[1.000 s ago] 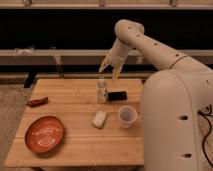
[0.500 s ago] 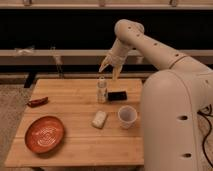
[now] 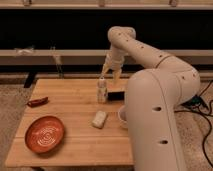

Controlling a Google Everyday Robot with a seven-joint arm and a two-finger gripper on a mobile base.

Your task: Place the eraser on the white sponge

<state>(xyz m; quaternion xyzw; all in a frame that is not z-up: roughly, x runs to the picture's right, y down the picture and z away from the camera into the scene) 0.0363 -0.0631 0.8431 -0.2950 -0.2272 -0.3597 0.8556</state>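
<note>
Black eraser (image 3: 116, 94) lies just below the jaws.

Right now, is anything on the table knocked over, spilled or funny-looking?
Nothing stands out. The white bottle stands upright, the white sponge and red plate lie flat on the table, nothing is spilled. The gripper hangs just above the bottle, near the eraser.

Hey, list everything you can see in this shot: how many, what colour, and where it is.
table: one, light wood, centre.
plate: one, orange-red, table's front left.
dark red object: one, table's left edge.
white sponge: one, off-white, mid-table.
bottle: one, white, upright behind the sponge.
eraser: one, black, flat, right of the bottle.
cup: one, translucent, right of the sponge, partly hidden by the arm.
arm: one, white, right side.
gripper: one, above bottle and eraser.
</note>
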